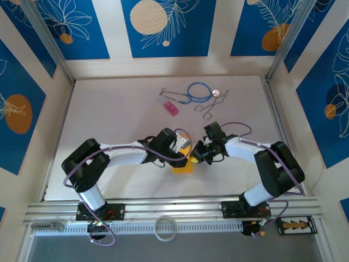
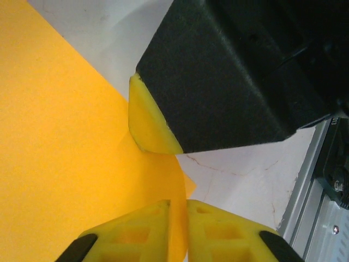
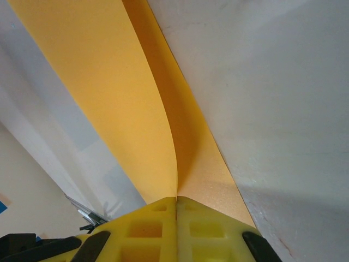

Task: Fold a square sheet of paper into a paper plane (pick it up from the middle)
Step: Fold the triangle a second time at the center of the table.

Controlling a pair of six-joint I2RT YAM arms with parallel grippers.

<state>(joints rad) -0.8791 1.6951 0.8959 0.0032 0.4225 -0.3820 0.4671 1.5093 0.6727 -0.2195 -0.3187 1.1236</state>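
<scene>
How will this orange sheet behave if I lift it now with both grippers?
Probably floppy: the sheet curves in a soft bend away from the right gripper. Likely very light, since it looks thin. It may crease or tear where the left gripper pinches it if the arms pull apart.

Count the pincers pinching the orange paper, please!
1. The left pincer is still closing on one part of the orange paper. The right pincer is shut on it where the sheet bends. Both meet near the front middle of the table.
</scene>
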